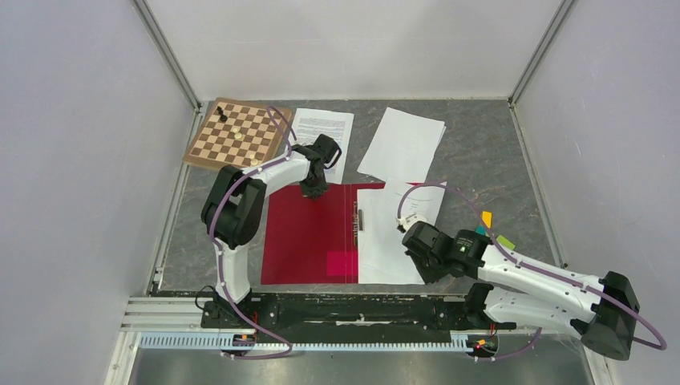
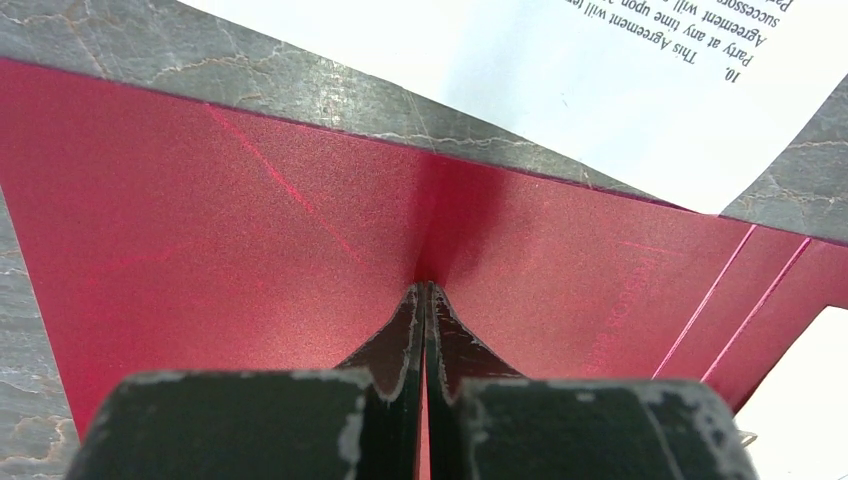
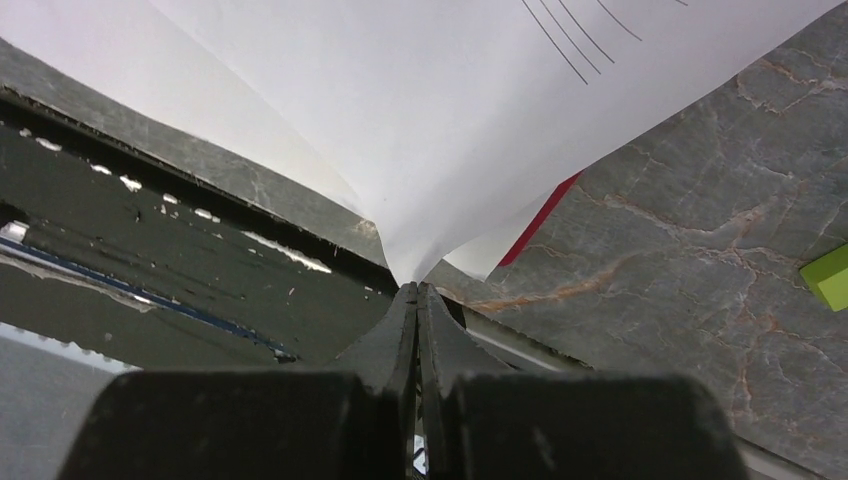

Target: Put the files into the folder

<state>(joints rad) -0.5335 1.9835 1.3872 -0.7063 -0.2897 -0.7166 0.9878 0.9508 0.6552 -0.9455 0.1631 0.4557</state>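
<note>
The red folder (image 1: 305,233) lies open in the middle of the table, with a white sheet (image 1: 385,241) on its right half. My left gripper (image 1: 313,191) is at the far edge of the left cover, shut just inside that edge; the folder cover (image 2: 250,230) lies flat under my left gripper (image 2: 425,290). My right gripper (image 1: 423,269) is shut on the near right corner of the white sheet (image 3: 420,130), which bends up from my right gripper (image 3: 415,288). A red folder corner (image 3: 540,225) shows under it. More files lie behind: a printed sheet (image 1: 321,132) and a blank stack (image 1: 403,144).
A brown-and-white chessboard (image 1: 238,132) with a few pieces sits at the far left. Orange (image 1: 487,218) and green (image 1: 505,241) blocks lie right of the folder. The black base rail (image 3: 150,230) runs along the near edge. White walls close in both sides.
</note>
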